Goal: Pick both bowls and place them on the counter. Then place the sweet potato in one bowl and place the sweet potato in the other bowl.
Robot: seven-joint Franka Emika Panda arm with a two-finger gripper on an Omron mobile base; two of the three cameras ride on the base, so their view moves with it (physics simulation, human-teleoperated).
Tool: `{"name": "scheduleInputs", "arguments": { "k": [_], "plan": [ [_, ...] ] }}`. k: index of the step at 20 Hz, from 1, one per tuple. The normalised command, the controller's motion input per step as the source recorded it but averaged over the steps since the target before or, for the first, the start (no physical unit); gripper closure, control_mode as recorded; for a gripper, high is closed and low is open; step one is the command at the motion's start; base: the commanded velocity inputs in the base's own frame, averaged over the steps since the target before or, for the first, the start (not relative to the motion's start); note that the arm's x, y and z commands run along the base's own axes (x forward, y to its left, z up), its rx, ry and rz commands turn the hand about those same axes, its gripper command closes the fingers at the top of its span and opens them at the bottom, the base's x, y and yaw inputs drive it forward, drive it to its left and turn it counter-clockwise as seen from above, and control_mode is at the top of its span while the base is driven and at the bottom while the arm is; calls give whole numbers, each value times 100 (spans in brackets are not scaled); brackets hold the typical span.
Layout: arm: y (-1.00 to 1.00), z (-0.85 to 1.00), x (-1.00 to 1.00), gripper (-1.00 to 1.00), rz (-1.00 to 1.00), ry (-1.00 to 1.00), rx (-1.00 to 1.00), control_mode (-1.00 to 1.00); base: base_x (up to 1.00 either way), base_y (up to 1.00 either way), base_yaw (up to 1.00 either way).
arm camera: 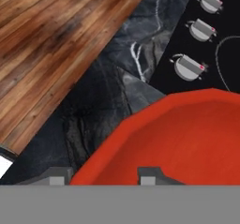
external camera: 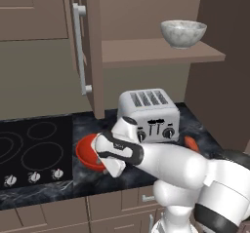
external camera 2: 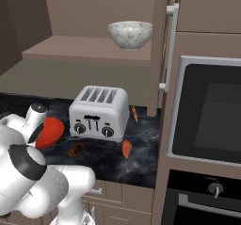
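Hand view: I see my claw (arm camera: 101,177) with its two fingertips straddling the rim of the red bowl (arm camera: 178,138), one outside, one inside; whether they pinch it I cannot tell. I count two bowls: the red one on the black marble tabletop (external camera: 205,134) beside the cooktop (external camera: 34,149), the marbled bowl (external camera: 183,33) on the shelf (external camera: 161,51). One toaster (external camera 2: 100,112); one orange sweet potato and what looks like a carrot on the tabletop.
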Motion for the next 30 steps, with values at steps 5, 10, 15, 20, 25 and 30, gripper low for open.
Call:
{"name": "scheduleInputs", "arguments": {
  "k": [5,10,15,20,25,30],
  "plan": [
    [0,-2,-1,-100,0,0,-5,-100,0,0,0],
    [0,0,-11,-100,0,0,-1,-100,0,0,0],
    [0,9,-16,-100,0,0,0,-100,0,0,0],
    [0,20,-15,-100,0,-4,0,-100,0,0,0],
    [-1,29,-23,-100,0,-11,0,-100,0,0,0],
    [-4,27,-29,-100,0,-16,-2,-100,0,0,0]
  ]
}}
